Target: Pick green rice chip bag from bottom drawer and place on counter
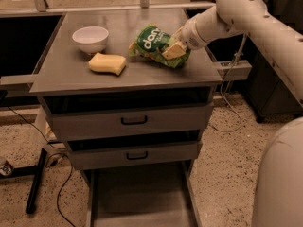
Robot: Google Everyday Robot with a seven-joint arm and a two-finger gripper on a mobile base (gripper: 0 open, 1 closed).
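Observation:
The green rice chip bag [152, 44] with its dark green "dang" patch is over the middle-right of the counter [71, 72], low and about at its surface; I cannot tell if it rests on it. My gripper [173, 50] reaches in from the right on a white arm and is shut on the bag's right end, one tan finger [173, 51] across its front. The bottom drawer [137, 197] is pulled out at the lower middle, a shallow grey tray with a bare floor.
A yellow sponge [108, 63] lies on the counter left of the bag, a white bowl [90, 38] behind it. Two shut grey drawers with black handles [134, 121] sit above the open one. A black stand leg [35, 186] and cables lie on the floor left.

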